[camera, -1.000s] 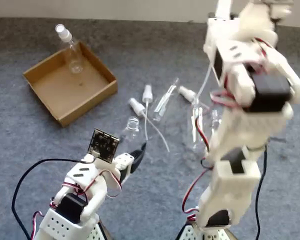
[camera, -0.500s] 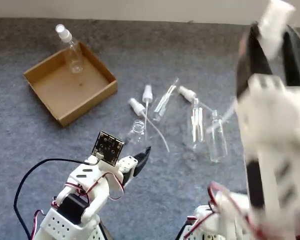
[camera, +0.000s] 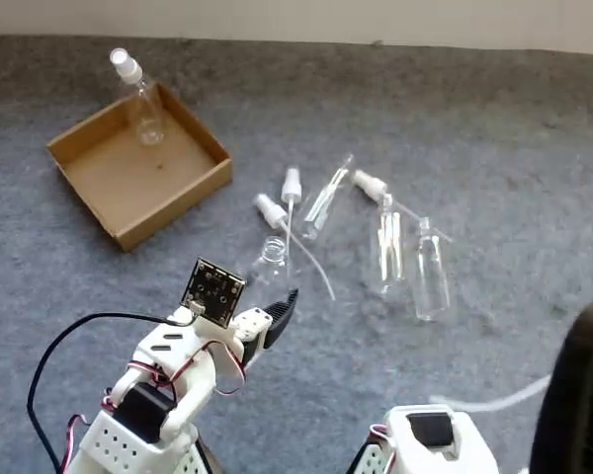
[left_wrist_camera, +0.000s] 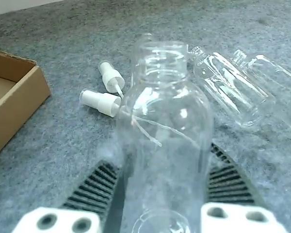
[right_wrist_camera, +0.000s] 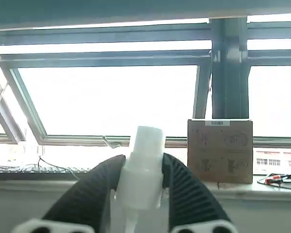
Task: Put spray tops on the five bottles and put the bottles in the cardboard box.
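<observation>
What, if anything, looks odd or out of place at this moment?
The right gripper, shut on a spray top, faces windows rather than the carpet. The left gripper holds an uncapped bottle upright, while three bottles and three loose spray tops lie scattered on the carpet.

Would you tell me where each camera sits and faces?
High view: above the table, facing down; left arm, right arm's base.
Left wrist view: facing along the table; left claw grips a bottle.
Right wrist view: facing windows; right claw holds a spray top.
High and left wrist views share that bottle and cardboard box.
</observation>
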You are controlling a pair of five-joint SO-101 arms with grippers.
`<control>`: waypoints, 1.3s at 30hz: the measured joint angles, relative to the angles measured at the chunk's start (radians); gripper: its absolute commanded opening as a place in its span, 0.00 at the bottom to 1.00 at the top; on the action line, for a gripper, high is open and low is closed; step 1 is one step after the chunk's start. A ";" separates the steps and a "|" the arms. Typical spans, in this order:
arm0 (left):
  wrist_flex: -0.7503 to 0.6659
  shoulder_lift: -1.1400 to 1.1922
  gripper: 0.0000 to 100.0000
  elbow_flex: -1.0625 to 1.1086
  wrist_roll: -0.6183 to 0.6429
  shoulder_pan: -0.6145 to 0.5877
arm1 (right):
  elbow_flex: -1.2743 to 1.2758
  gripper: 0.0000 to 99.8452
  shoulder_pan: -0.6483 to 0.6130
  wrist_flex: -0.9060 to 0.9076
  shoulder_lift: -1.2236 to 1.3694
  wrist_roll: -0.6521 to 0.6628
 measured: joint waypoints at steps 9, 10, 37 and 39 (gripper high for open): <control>0.000 0.000 0.06 0.000 -0.002 0.000 | 0.500 0.01 0.000 -0.126 -0.173 0.000; 0.000 0.000 0.06 0.000 -0.006 0.000 | 0.546 0.01 0.000 -0.144 -0.186 0.000; 0.000 0.000 0.06 0.026 -0.218 0.270 | 2.107 0.01 -0.005 -1.000 -0.761 0.000; 0.000 0.000 0.06 0.026 -0.218 0.270 | 2.179 0.01 -0.005 -1.045 -0.799 0.000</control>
